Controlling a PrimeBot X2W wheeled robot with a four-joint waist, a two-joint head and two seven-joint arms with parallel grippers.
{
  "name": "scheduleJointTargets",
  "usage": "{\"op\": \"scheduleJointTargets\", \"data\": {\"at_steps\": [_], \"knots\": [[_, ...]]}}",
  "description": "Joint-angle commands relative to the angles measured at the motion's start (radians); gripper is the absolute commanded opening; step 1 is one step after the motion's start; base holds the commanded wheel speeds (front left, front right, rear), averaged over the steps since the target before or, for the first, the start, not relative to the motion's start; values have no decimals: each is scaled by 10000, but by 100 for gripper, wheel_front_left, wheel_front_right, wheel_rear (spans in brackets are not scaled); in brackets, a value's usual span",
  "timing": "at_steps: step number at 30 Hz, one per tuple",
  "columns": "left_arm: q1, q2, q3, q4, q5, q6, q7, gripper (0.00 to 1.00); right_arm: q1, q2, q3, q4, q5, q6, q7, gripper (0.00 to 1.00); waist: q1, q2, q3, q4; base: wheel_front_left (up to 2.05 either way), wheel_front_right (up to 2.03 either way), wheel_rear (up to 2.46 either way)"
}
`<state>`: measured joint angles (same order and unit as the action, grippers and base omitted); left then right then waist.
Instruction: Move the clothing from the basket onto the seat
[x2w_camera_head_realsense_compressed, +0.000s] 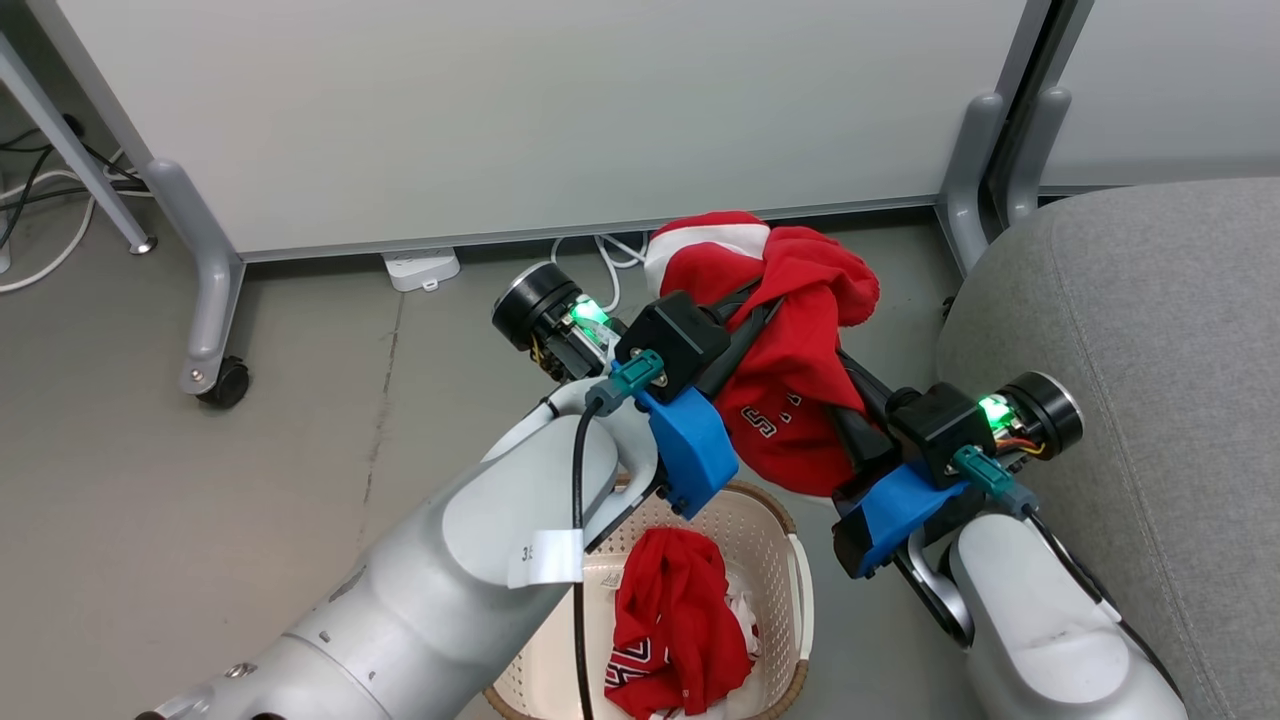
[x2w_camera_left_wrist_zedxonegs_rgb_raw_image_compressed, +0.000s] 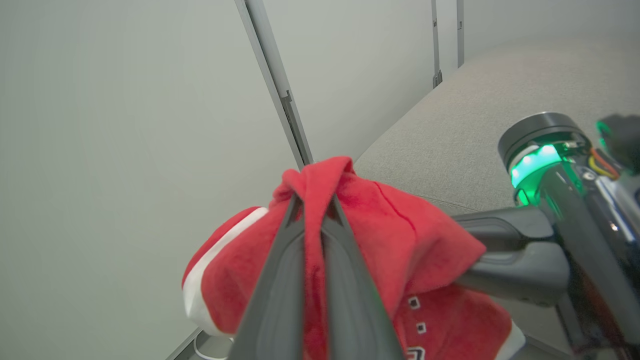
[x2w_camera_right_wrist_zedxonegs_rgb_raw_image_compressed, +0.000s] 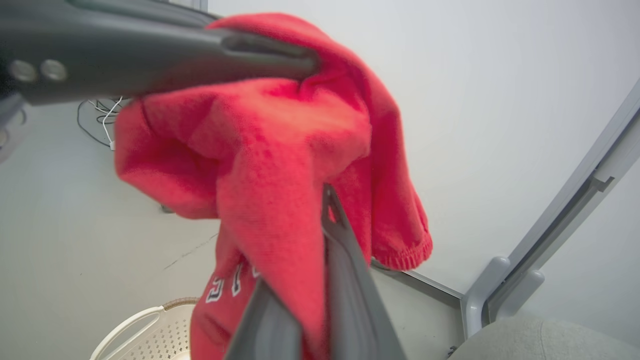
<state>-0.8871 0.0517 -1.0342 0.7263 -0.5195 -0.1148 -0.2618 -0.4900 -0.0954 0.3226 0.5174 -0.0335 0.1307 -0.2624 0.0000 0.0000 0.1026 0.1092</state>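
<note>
A red garment of the clothing (x2w_camera_head_realsense_compressed: 800, 330) hangs in the air above the basket (x2w_camera_head_realsense_compressed: 797, 575), held up by both grippers. My left gripper (x2w_camera_head_realsense_compressed: 768, 300) is shut on a fold at its top; the left wrist view shows cloth pinched between the left gripper's (x2w_camera_left_wrist_zedxonegs_rgb_raw_image_compressed: 312, 202) tips. From the right, my right gripper (x2w_camera_head_realsense_compressed: 848, 372) is shut on the same garment, and red cloth (x2w_camera_right_wrist_zedxonegs_rgb_raw_image_compressed: 280, 165) drapes over the right gripper (x2w_camera_right_wrist_zedxonegs_rgb_raw_image_compressed: 316, 210) in its wrist view. More red clothing (x2w_camera_head_realsense_compressed: 680, 620) lies in the basket. The grey seat (x2w_camera_head_realsense_compressed: 1130, 330) is at the right.
A pale partition panel (x2w_camera_head_realsense_compressed: 560, 110) on grey wheeled legs (x2w_camera_head_realsense_compressed: 205, 300) stands behind the garment. White cables and a power strip (x2w_camera_head_realsense_compressed: 420, 268) lie at its foot. Bare grey floor (x2w_camera_head_realsense_compressed: 300, 450) spreads to the left of the basket.
</note>
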Motion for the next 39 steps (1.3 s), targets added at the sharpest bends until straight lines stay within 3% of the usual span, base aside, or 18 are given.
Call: {"op": "scheduleJointTargets", "data": {"at_steps": [1, 28, 29, 39], "knots": [[-169, -14, 16, 1, -31, -30, -48, 0, -195, 41, -16, 38, -56, 1, -38, 0, 0, 0, 7, -1, 0, 0, 0], [-196, -19, 71, -68, -121, 128, -48, 0, -92, -24, -76, -23, 73, 1, -38, 0, 0, 0, 81, 13, 0, 0, 0], [-198, -17, 85, -75, -100, 148, -49, 100, -93, -24, -80, -22, 74, 1, -38, 0, 0, 0, 88, 10, 0, 0, 0], [-126, -16, 194, -174, 99, 190, -48, 100, -7, -5, -148, -101, 155, 1, -38, 0, 0, 0, 156, -62, 0, 0, 0]]}}
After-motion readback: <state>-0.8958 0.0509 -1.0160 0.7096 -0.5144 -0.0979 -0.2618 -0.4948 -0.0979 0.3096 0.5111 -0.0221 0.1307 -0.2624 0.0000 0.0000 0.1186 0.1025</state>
